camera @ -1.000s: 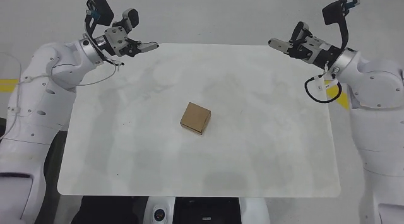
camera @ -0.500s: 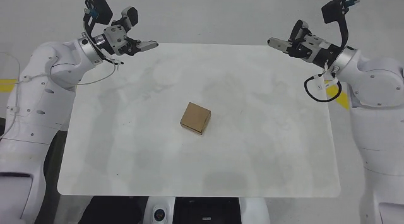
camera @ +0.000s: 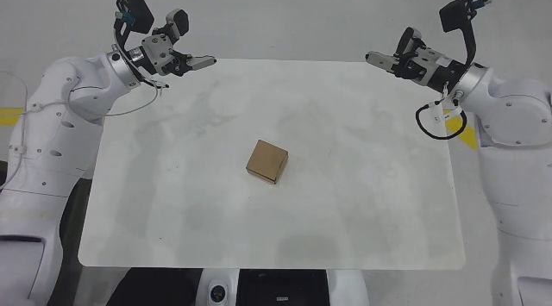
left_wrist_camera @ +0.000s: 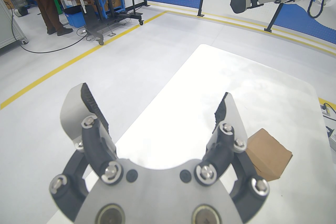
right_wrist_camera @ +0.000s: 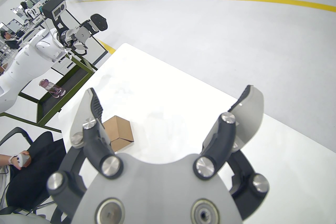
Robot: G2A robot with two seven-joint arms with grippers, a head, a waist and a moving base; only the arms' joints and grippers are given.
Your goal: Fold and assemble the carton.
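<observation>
Top view is showing the carton (camera: 267, 161) sitting closed near the middle of the counter (camera: 371, 220), turned slightly askew to its edges. The left tool (camera: 205, 63) and right tool (camera: 373, 58) are hanging wide and empty over the far corners, well apart from it, the left seeming somewhat nearer.

1 carton (camera: 266, 161): small, plain brown cardboard, box-shaped. It is closed up, with a flat top face and no flaps sticking out. It sits flat on its base near the middle of the white table (camera: 371, 125), turned so its edges run skewed to the table edges. The right wrist view shows a thin dark seam low on 1 side face.
</observation>
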